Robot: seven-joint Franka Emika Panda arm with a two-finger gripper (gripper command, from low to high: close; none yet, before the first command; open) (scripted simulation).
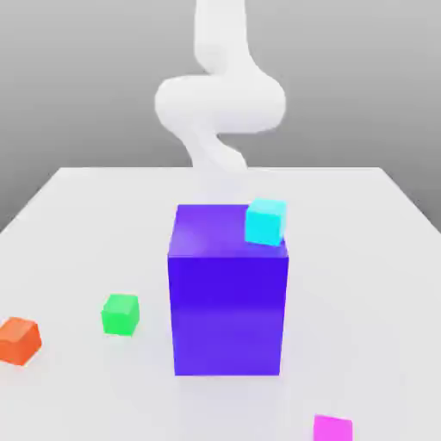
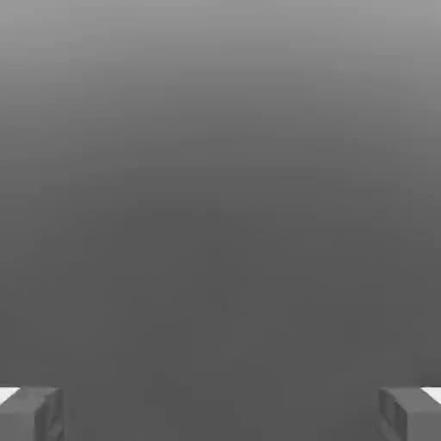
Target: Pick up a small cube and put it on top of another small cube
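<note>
The small magenta cube lies on the white table at the near edge, toward the exterior view's right. The small green cube sits on the table to the exterior view's left of a big blue-purple block. My white arm rises behind that block, far from both cubes. In the hand view my gripper is open, its two grey fingertips wide apart with nothing between them and plain grey beyond.
A cyan cube shows at the big block's upper right corner; I cannot tell whether it touches the block. An orange cube lies at the exterior view's far left. The block stands between the arm and the near cubes.
</note>
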